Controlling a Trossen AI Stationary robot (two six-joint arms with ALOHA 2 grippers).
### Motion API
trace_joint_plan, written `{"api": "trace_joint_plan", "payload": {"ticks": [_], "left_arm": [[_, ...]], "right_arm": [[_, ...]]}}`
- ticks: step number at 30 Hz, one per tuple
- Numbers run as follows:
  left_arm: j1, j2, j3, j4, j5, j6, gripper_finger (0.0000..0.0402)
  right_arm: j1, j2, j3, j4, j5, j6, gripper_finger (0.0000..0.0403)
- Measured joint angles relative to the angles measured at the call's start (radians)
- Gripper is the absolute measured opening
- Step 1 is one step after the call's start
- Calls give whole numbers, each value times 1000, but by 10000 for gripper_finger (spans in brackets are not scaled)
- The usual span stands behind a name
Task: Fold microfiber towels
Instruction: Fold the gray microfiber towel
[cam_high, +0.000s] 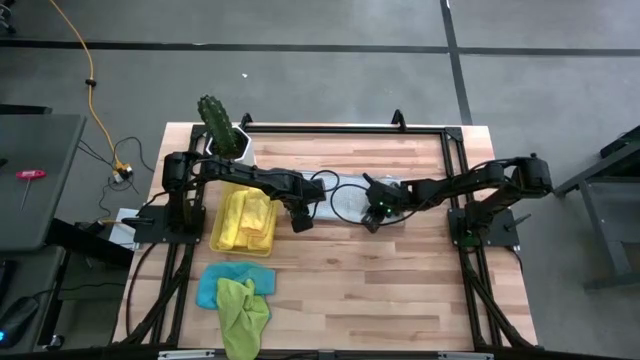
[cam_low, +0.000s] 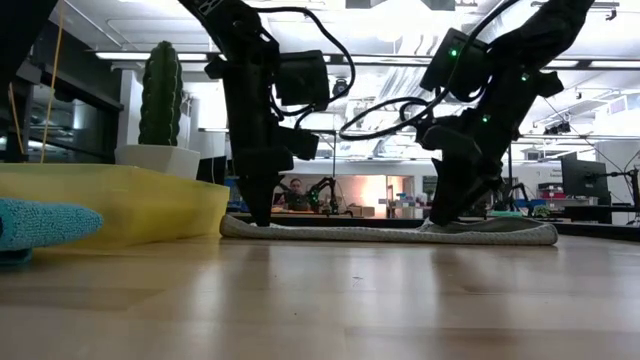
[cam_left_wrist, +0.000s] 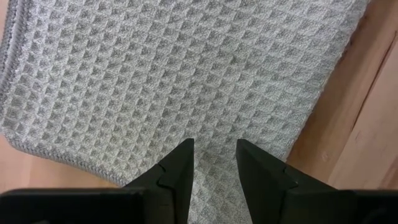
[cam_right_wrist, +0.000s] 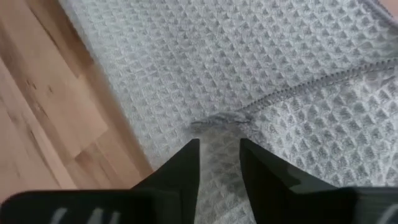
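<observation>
Near the table's far-middle lay the grey towel, flat on the wood table, w/ both arms down on it. Left gripper sat at the towel's left edge; its fingers stood a narrow gap apart, pointing down at the waffle weave, and it was hard to say whether any cloth was pinched btwn them. Right gripper was on the towel's right part, fingers likewise a small gap apart, tips right at a hemmed corner where one layer lay folded over another; a bit of cloth bunched at the tips, but a firm grip couldn't be confirmed. Low view showed the towel as a thin flat strip w/ both grippers touching its top.

At the table's left side sat a yellow tray holding yellow towels. Just in front of it, nearer the front edge, the lime green towel lay crumpled partly over the light blue towel. A potted cactus stood at the far-left corner.
</observation>
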Motion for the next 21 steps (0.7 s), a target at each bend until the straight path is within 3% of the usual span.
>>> {"api": "trace_joint_plan", "payload": {"ticks": [6,10,16,21], "left_arm": [[0,0,0,0,0,0,111],[0,0,0,0,0,0,111],[0,0,0,-1,1,8,111],[0,0,0,-1,1,9,111]], "right_arm": [[-4,17,0,-2,59,5,61],[-18,39,0,1,158,3,42],[-40,33,1,-14,365,-31,45],[-60,29,23,-191,439,12,52]]}}
